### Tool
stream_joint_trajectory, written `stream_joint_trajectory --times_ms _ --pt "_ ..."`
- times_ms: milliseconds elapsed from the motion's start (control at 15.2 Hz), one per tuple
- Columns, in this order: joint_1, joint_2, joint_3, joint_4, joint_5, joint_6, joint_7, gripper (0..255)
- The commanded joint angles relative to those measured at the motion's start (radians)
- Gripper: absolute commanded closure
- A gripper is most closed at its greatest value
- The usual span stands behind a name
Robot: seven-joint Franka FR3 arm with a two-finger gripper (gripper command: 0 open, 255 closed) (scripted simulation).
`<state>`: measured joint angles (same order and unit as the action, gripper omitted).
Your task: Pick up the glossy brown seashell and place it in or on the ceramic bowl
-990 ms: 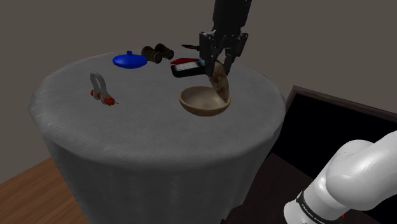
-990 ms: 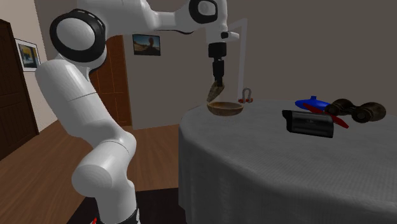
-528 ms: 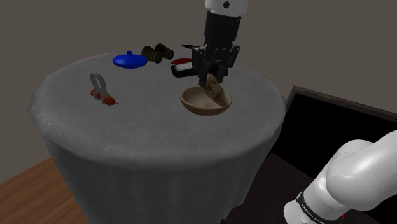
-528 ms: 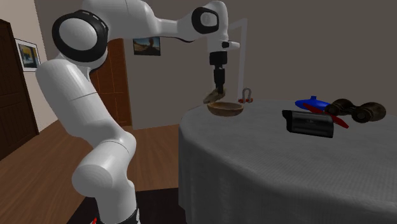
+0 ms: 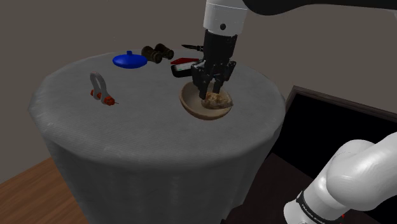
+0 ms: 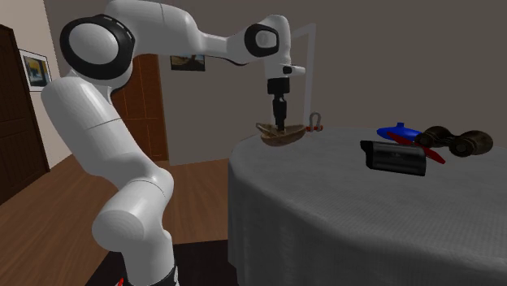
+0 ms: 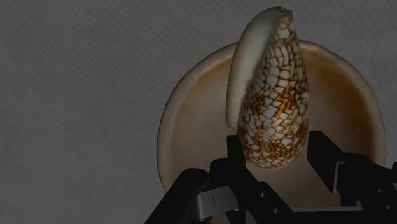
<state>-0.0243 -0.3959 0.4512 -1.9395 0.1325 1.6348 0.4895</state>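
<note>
Placing step, nearly done: on the grey table (image 5: 76, 121), tan bowl (image 5: 189, 103) cradling the mottled brown seashell (image 5: 217, 100), black gripper (image 5: 212, 89) low over it, apparently clamped on the shell's broad end. Next up: letting go, then rising straight clear of the rim.

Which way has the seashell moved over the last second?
Yes, downward. The seashell hung above the rim of the bowl; now it lies inside the bowl.
</note>
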Motion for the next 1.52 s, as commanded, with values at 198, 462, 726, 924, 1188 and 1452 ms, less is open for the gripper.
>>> stream_joint_trajectory --times_ms 198,462,726,924,1188,1452 --pt "0.001 -0.002 0.000 -0.008 0.001 0.005 -0.001 255" --pt "0.001 -0.003 -0.001 -0.008 0.001 0.005 -0.001 0" --pt "0.001 -0.002 0.000 -0.008 0.001 0.005 -0.001 0" --pt "-0.005 0.022 -0.002 0.117 -0.010 -0.095 0.008 0" --pt "-0.007 0.031 -0.002 0.152 -0.013 -0.122 0.011 0" --pt "-0.007 0.031 -0.002 0.152 -0.013 -0.122 0.011 0"
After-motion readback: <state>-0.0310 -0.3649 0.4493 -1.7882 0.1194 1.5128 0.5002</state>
